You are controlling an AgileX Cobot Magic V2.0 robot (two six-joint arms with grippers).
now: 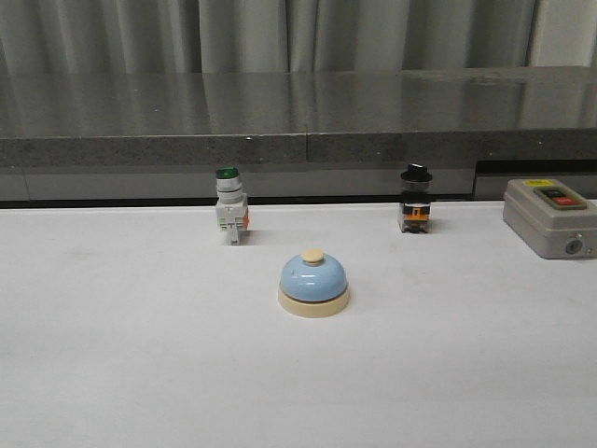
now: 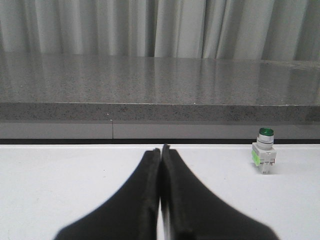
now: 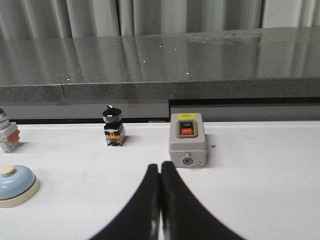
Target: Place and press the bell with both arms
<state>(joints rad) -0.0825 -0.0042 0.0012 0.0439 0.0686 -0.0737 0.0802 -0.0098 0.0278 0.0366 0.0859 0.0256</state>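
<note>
The light-blue bell [image 1: 313, 281] with a cream base and cream knob stands upright on the white table, near the middle of the front view. It also shows at the edge of the right wrist view [image 3: 15, 184]. Neither arm shows in the front view. My left gripper [image 2: 160, 150] is shut and empty over bare table; the bell is out of its view. My right gripper [image 3: 160, 167] is shut and empty, apart from the bell, with the grey switch box just beyond its tips.
A green-capped white push-button switch [image 1: 230, 205] stands behind the bell to the left, also in the left wrist view [image 2: 264, 156]. A black-capped switch [image 1: 415, 200] stands behind to the right. A grey on/off switch box [image 1: 551, 217] sits at far right. A grey counter ledge [image 1: 298, 140] borders the table's back.
</note>
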